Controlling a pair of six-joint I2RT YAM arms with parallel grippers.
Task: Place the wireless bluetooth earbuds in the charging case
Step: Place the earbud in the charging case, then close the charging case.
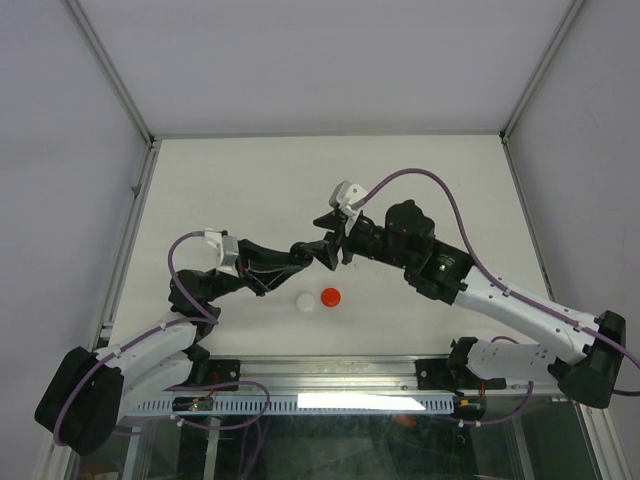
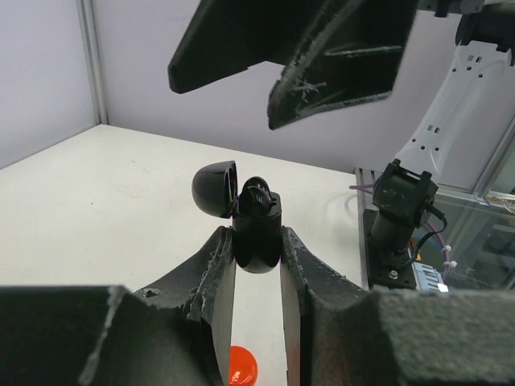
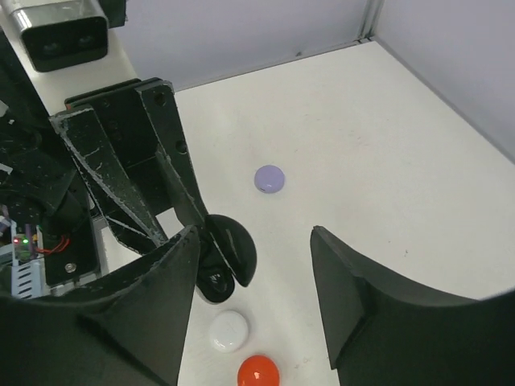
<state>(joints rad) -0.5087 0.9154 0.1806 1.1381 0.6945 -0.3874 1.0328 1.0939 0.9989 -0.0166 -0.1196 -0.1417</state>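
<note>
One bud (image 2: 257, 199) is sitting in case (image 2: 257, 251), lid (image 2: 216, 186) hanging open; left gripper (image 2: 256, 241) is clamping case, right gripper (image 3: 256, 245) gaping; closing remaining.

No lettering, label, brand mark, number or sign can be read in any of the three views. Any print on the small circuit board with red and green lights (image 3: 28, 241), at the left edge of the right wrist view, is too small to make out.
</note>
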